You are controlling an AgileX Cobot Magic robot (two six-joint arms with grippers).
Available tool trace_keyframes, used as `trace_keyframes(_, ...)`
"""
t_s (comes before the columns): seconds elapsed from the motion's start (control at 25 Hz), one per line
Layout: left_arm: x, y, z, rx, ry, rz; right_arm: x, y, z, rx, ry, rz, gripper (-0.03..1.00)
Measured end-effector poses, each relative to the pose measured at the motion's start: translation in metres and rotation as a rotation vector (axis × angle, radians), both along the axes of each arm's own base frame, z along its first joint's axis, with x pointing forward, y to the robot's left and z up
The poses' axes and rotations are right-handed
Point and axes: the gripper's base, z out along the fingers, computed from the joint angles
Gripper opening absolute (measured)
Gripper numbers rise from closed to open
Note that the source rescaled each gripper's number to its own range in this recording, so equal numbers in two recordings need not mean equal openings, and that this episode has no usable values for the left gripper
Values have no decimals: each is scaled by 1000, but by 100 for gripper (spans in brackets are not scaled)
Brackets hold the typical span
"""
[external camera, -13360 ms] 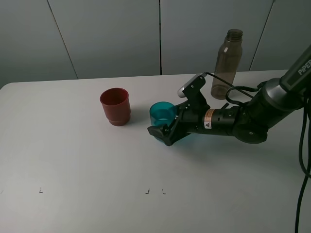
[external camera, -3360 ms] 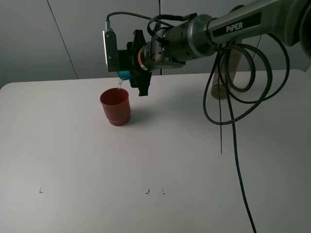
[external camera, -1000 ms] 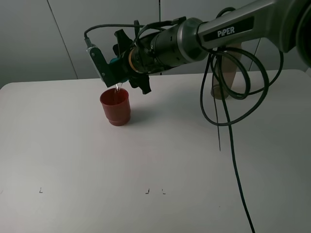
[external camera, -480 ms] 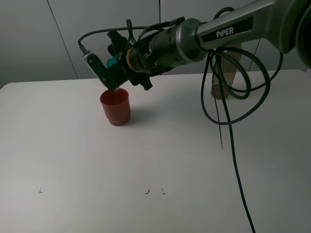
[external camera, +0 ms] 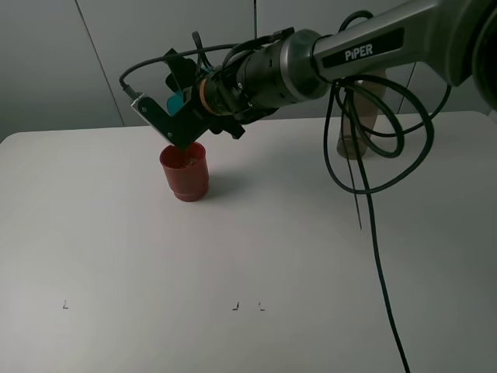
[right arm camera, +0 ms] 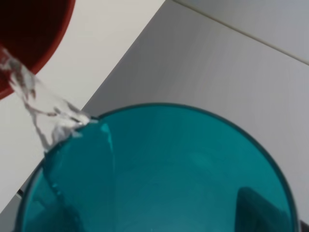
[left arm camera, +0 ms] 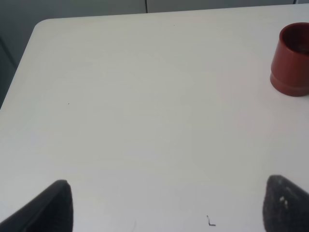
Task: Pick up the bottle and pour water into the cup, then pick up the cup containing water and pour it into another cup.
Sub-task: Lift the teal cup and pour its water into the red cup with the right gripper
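A white table (external camera: 256,256) with small dark corner marks stands before grey wall panels (external camera: 171,54); "PiPER" reads on the right arm (external camera: 365,43). The right gripper (external camera: 185,109) clamps the tipped teal cup (right arm camera: 159,174), water (right arm camera: 38,106) streaming into the red cup (external camera: 185,171). The bottle (external camera: 359,116) stands behind cables. The left gripper (left arm camera: 166,203) hovers, jaws apart

My desk (external camera: 116,249) is plain white. The dark-red cup (external camera: 185,171) stands upright on it, toward the far edge, left of the middle. The grey-brown bottle (external camera: 365,113) stands near the far right corner, mostly behind cables. Small pen marks (external camera: 247,307) dot the near edge.
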Motion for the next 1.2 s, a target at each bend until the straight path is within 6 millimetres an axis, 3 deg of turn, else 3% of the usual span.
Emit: trace_keyframes(1.2,0,0,0,0,0,0,-3,3,0,-58,-33,53,8)
